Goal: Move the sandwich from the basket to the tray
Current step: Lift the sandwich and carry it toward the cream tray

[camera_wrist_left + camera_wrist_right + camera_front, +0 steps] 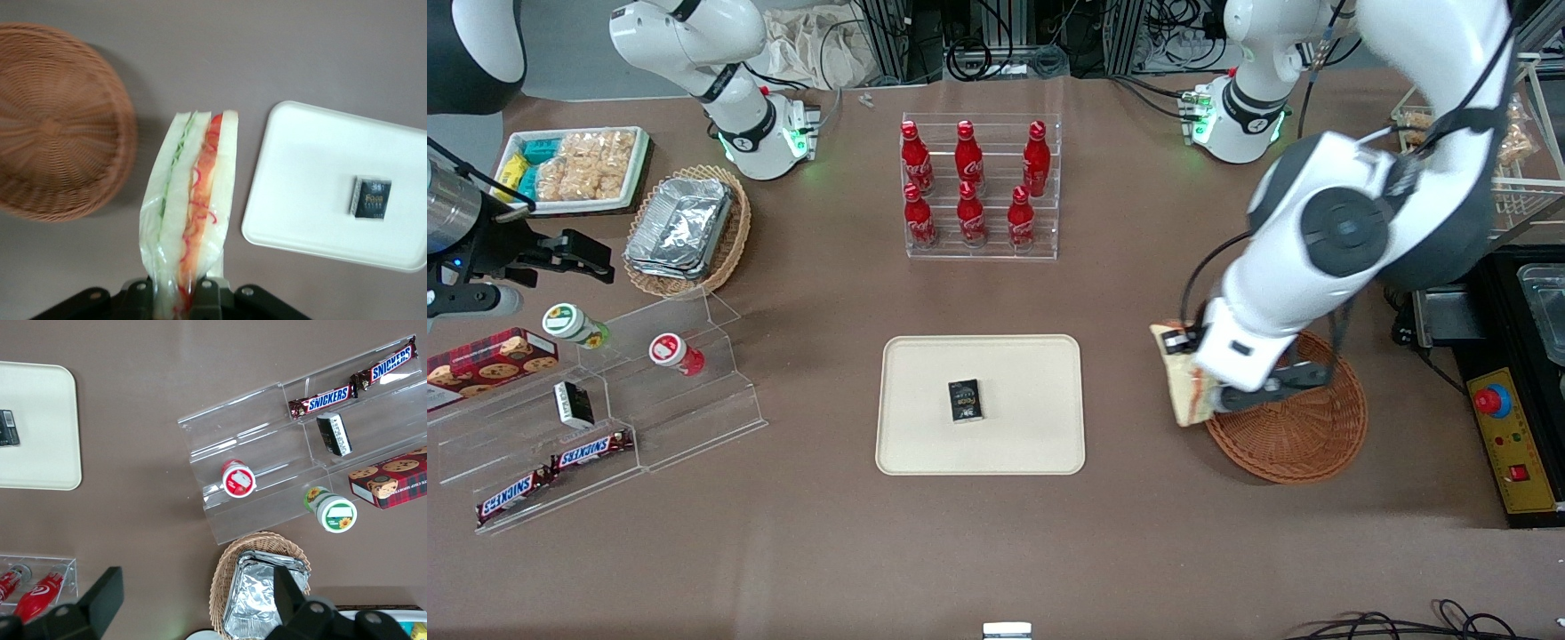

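gripper [179, 293] clamps sandwich [192, 207] aloft between basket [57, 120] and tray [313, 173].

We see a matte brown table [827, 551] filling nearly the whole front view, evenly lit, with only soft shadows. At twelve o'clock, black cables [996, 53] coil around metal frame posts, with a crumpled cream cloth [818, 44] just beside them. At three to four o'clock sits a yellow control box [1516, 444] with red buttons. More cables [1405, 627] trail at five o'clock.
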Controlling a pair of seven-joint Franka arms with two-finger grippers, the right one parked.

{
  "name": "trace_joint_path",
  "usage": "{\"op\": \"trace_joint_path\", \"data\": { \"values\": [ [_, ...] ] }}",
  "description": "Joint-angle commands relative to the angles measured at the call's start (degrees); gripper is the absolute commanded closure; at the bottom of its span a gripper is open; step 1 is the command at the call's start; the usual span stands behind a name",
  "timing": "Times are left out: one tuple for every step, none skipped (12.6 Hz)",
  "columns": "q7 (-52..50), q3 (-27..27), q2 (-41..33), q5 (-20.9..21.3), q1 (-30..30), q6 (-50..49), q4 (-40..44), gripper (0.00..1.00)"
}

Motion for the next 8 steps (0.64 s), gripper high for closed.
{"op": "trace_joint_path", "data": {
  "values": [
    [0.21,-0.27,14.35,6.50,-8.56,0.31,11.44,1.00],
    [-0.41,-0.27,17.96,7.47,-10.07,4.76,12.24,1.00],
    [-0.76,-0.18,20.61,9.05,-11.12,8.81,12.08,1.00],
    [-0.94,0.78,22.81,10.98,-12.27,11.11,12.08,1.00],
    [-1.73,2.27,24.66,12.39,-14.19,12.70,12.08,1.00],
    [-3.91,4.54,25.89,12.67,-16.30,14.55,12.08,1.00],
    [-5.67,7.00,26.69,12.67,-18.24,15.96,12.08,1.00],
    [-6.04,8.59,27.13,12.58,-19.47,16.67,12.08,1.00]
  ]
}}
